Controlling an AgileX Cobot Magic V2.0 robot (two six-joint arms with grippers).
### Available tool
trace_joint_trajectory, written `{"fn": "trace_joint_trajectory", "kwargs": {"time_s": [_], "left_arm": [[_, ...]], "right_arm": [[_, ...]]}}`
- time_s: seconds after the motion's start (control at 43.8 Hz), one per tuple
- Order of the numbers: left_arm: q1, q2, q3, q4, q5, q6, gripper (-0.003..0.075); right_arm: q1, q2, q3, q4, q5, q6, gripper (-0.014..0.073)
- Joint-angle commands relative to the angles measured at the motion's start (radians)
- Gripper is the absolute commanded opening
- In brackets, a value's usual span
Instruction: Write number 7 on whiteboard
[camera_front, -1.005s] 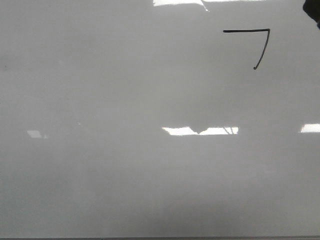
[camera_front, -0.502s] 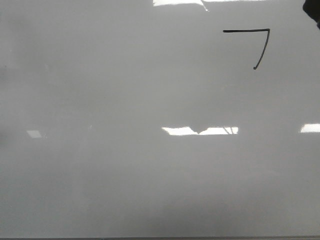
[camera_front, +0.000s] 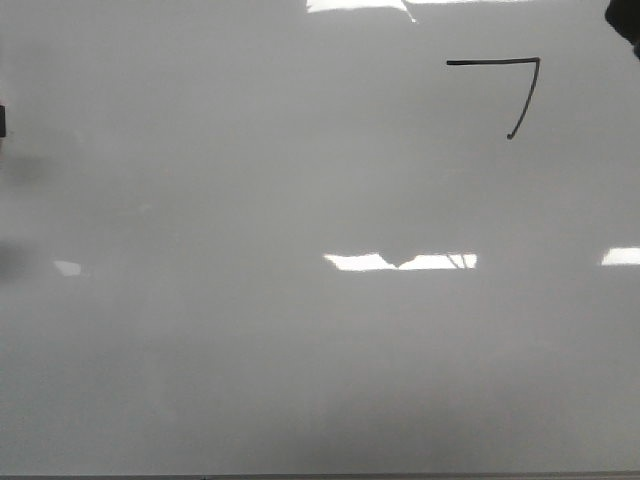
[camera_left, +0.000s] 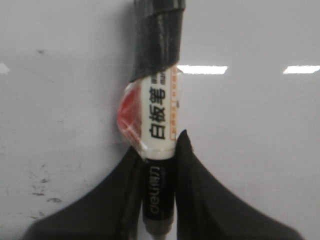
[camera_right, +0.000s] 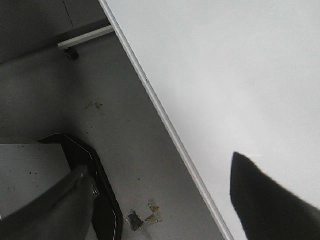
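Your figure is down: a thin black marker number 7 sits in the far right part of the large glossy grey-white whiteboard, top bar level, downstroke slanting to a tiny hook. It reads complete, with no gap in the line that I can find.

The left gripper is clamped on a black-and-white whiteboard marker, its barrel wrapped in dark tape and a patch of red under clear film. You cannot see the tip in the left wrist view, so contact with the board is unclear. A small dark shape shows at the board's left edge, well apart from the figure.

For the right gripper, only two dark fingers show, spread wide with nothing between them.

Judged from this, writing is done; only parking the marker may remain.
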Motion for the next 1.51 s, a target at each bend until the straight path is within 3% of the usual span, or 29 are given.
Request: {"fn": "trace_joint_trajectory", "kwargs": {"time_s": [0.0,0.137,0.502,0.662,0.914,1.028,1.165,1.279,1.485], "left_arm": [[0.003,-0.015,-0.025,-0.015,-0.056,-0.002,0.0199],[0.003,-0.015,-0.025,-0.015,-0.058,-0.002,0.0318],[0.003,-0.096,-0.048,-0.012,0.069,0.002,0.0337],[0.003,-0.224,-0.117,0.043,0.364,0.002,0.0337],[-0.005,-0.452,-0.247,0.075,0.856,0.002,0.0337],[-0.034,-0.553,-0.316,0.064,1.146,0.002,0.0336],[-0.098,-0.643,-0.385,0.014,1.402,0.048,0.0336],[-0.154,-0.714,-0.400,-0.090,1.488,0.151,0.0336],[-0.192,-0.820,-0.400,-0.139,1.491,0.155,0.0336]], "right_arm": [[-0.006,-0.011,-0.032,0.021,-0.048,-0.002,0.0575],[-0.006,-0.011,-0.032,0.021,-0.043,0.000,0.0575],[-0.006,-0.068,-0.034,0.020,-0.026,0.053,0.0575],[-0.006,-0.145,-0.034,-0.089,-0.025,0.179,0.0575],[-0.006,-0.252,-0.034,-0.427,-0.001,0.675,0.0570],[-0.006,-0.279,-0.034,-0.456,0.015,0.734,0.0570],[-0.006,-0.282,-0.034,-0.456,0.036,0.738,0.0570],[-0.006,-0.283,-0.034,-0.461,0.071,0.776,0.0570],[-0.006,-0.283,-0.033,-0.465,0.075,0.801,0.0570]]}}
